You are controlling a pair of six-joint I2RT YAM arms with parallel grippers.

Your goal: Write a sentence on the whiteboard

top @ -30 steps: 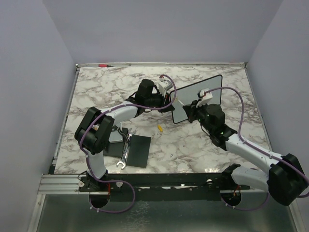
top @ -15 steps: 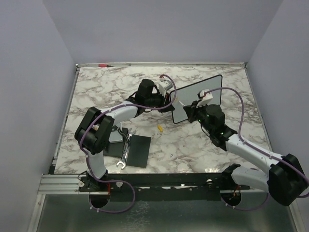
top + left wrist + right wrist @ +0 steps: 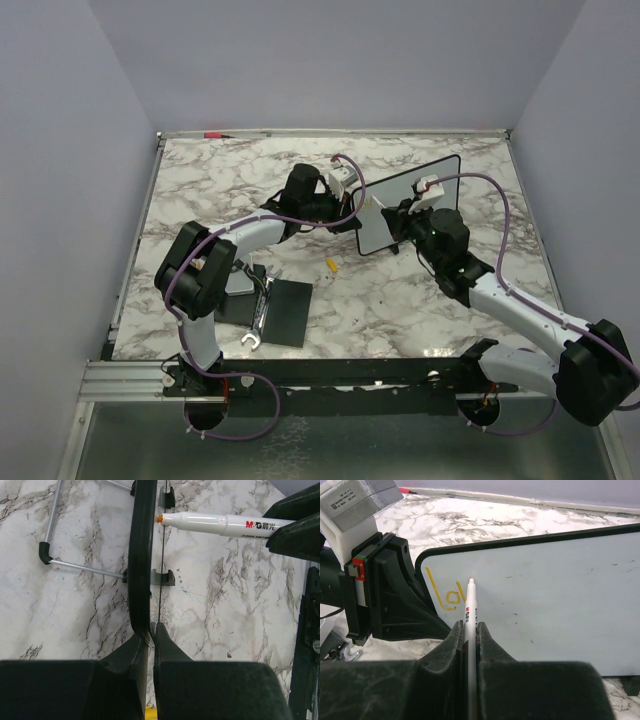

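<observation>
Pinching the whiteboard (image 3: 140, 555) edge, the left gripper (image 3: 150, 628) is holding narrowly shut, the board extending straight ahead of it. The right gripper (image 3: 470, 629) is clamping a marker (image 3: 470, 597), tip touching the board ahead, beside the yellow sentence (image 3: 445, 597).

Left arm (image 3: 245, 232): bent sharply at the elbow close to its base; the forearm is stretched away and to the right.
Left hand (image 3: 151, 627): closed; the edge of the whiteboard (image 3: 545, 595) is pinched between its two fingers.
Right arm (image 3: 520, 310): extended from the right base; the forearm is angled away and to the left.
Right hand (image 3: 470, 626): closed; the marker (image 3: 470, 600) is clamped between the fingers, with its tip pointed away from the wrist.
Spacing: the right hand is held just beside the left hand; no contact between them can be made out.
</observation>
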